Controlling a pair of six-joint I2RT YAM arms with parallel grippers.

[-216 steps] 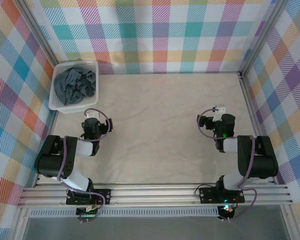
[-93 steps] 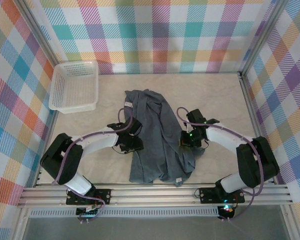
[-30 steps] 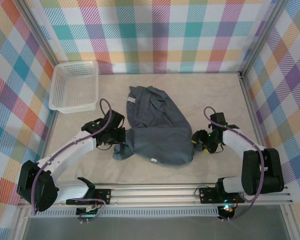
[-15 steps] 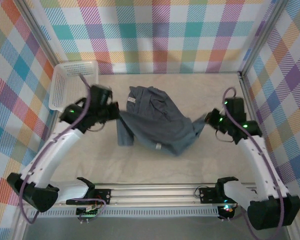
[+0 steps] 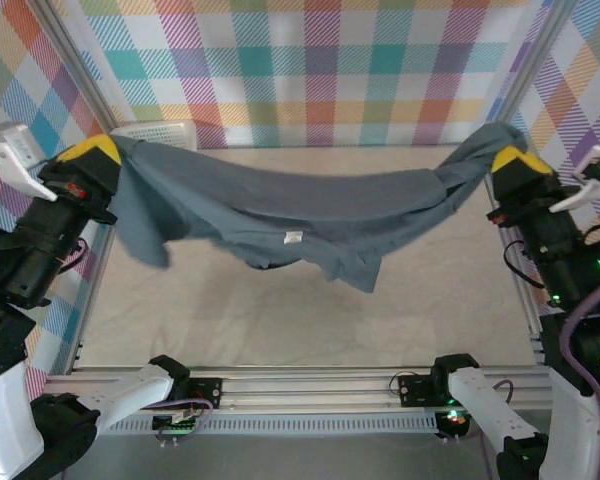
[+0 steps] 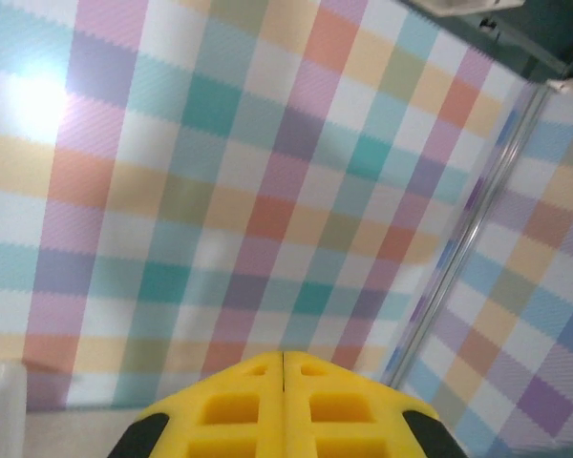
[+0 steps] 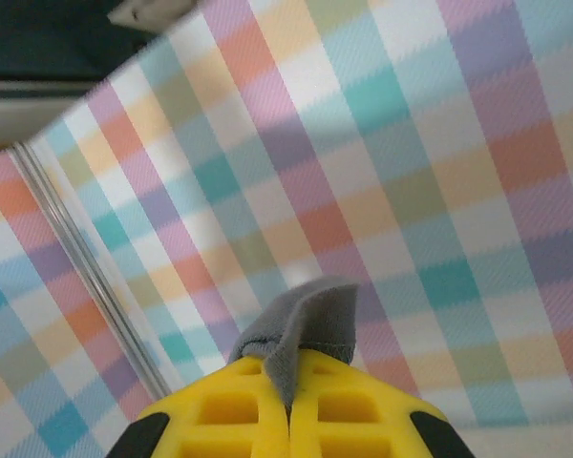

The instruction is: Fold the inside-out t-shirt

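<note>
Now the shirt (image 5: 300,205) hangs in the air, stretched between the two hands like a hammock, above the worktop (image 5: 280,320). In the top view its left end meets the left hand (image 5: 98,150) near the left wall (image 5: 20,60). Its right end is draped over the right hand (image 5: 508,160) near the right wall. The middle of the cloth sags down. One loose flap hangs below the left hand and another corner hangs lower, to the right of the middle. A small white label (image 5: 293,237) sits on the side of the cloth facing the camera, near the middle.

Seen from the left wrist, the yellow fingers (image 6: 234,410) are pressed flat together, with only a thin line between them. From the top view the shirt seems to start right at these fingertips, so this hand is pinching the cloth.

Seen from the right wrist, the fingers (image 7: 353,410) are also pressed together. A folded grey edge of the shirt stands up between them, so this hand is pinching the shirt too.

A white basket (image 5: 165,130) stands at the far left corner of the worktop, partly hidden behind the shirt. Checked walls in many colours stand around the worktop.
</note>
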